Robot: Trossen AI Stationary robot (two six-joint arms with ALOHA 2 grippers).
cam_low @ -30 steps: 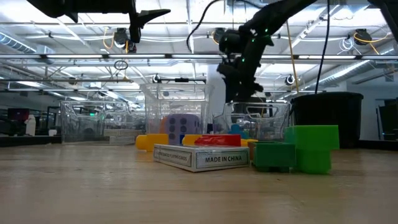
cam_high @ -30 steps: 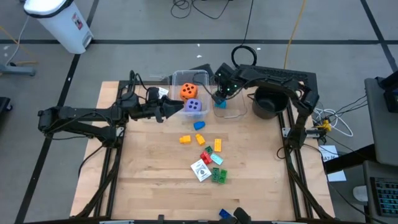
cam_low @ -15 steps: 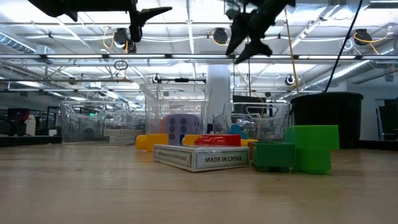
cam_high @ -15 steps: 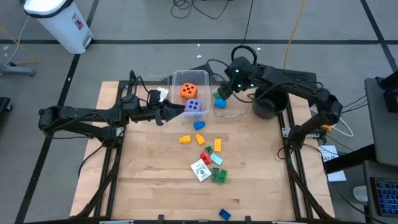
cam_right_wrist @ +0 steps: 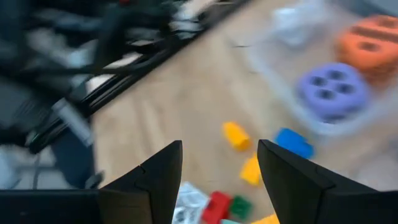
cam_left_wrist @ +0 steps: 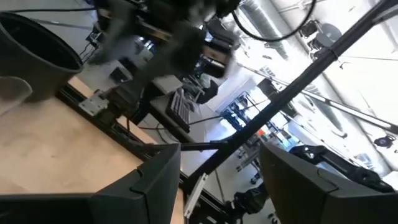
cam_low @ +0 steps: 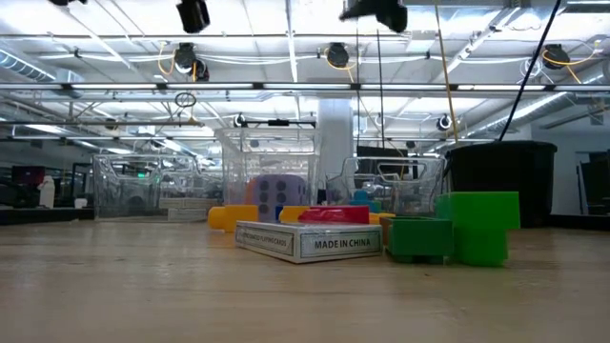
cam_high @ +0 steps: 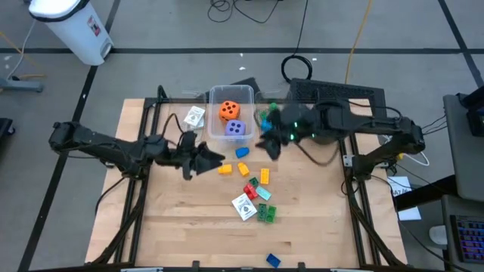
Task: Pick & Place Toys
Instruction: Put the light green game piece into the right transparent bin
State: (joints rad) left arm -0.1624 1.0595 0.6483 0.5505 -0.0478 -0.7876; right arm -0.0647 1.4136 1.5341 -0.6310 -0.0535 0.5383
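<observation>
table: i see pale wood table (cam_high: 189,227) on grey floor.
toys: dice (cam_high: 228,112) in clear bin (cam_high: 213,97); bricks (cam_high: 264,195) and cards (cam_high: 244,206) mid-table.
left tool (cam_high: 214,158): empty, fingers apart, beside yellow brick (cam_high: 225,169).
right tool (cam_high: 271,146): empty, fingers apart, above bricks.
room: front strip mostly bare.

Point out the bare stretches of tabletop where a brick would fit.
Free: the left part of the table, left of the card box, and the right side between the green brick and the table's right rail. Crowded: the middle, around the yellow brick, and the bin at the back.
</observation>
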